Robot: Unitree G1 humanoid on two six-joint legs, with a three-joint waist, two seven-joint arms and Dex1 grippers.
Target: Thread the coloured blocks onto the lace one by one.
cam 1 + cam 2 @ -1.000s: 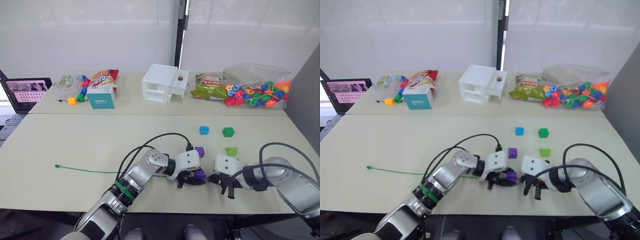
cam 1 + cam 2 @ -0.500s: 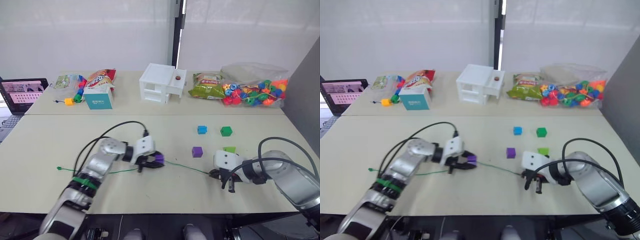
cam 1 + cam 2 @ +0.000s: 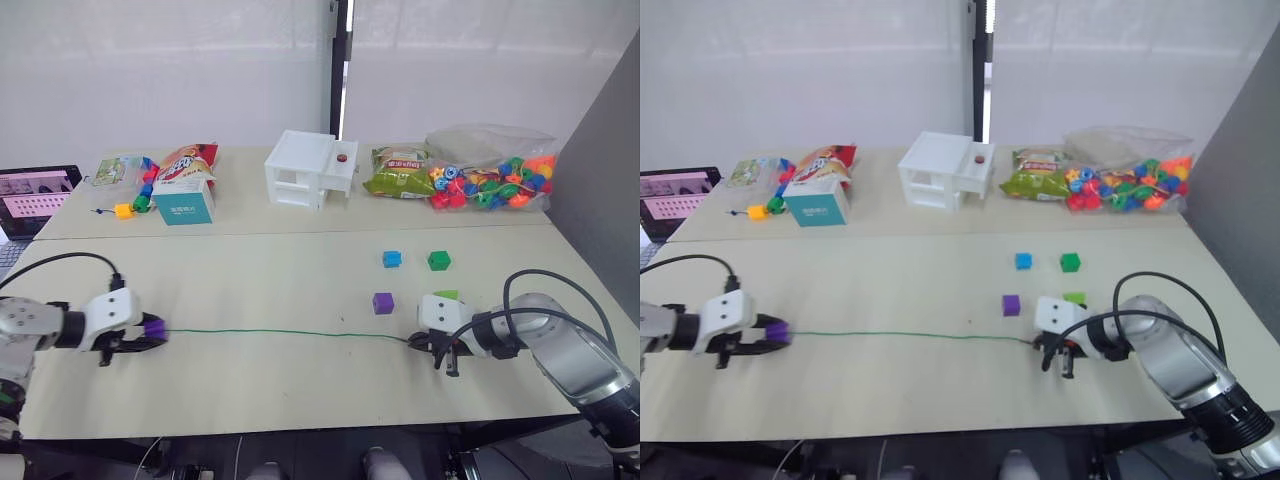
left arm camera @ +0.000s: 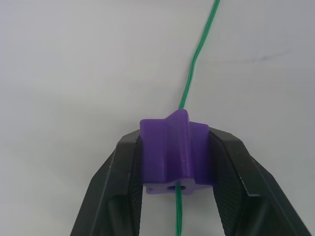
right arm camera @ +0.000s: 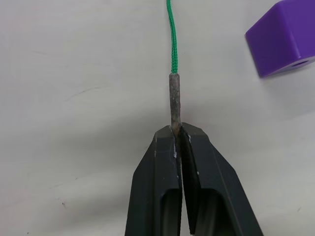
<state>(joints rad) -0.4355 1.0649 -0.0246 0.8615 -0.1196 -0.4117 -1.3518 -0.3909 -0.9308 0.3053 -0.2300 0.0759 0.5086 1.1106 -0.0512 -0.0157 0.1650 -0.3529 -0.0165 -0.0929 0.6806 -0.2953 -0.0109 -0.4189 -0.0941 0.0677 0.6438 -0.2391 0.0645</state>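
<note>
At the table's left front, my left gripper (image 3: 150, 331) is shut on a purple block (image 4: 175, 150) with the green lace (image 3: 280, 333) running through its hole. The lace lies stretched straight across the table to my right gripper (image 3: 428, 344), which is shut on the lace's stiff dark tip (image 5: 174, 101). A second purple block (image 3: 382, 303) sits just beyond that tip. The light green block (image 3: 447, 296) shows behind the right wrist, and the blue block (image 3: 392, 259) and dark green block (image 3: 438, 261) lie further back.
Along the back stand a white box house (image 3: 305, 170), a bag of round beads (image 3: 490, 180), snack bags (image 3: 398, 182), a teal box (image 3: 185, 198) and a yellow bead (image 3: 123, 211). A laptop (image 3: 30, 192) is at far left.
My left gripper has carried the purple block far to the left along the lace, pulling the lace straight. The right gripper has kept its hold on the tip. The camera has shifted.
</note>
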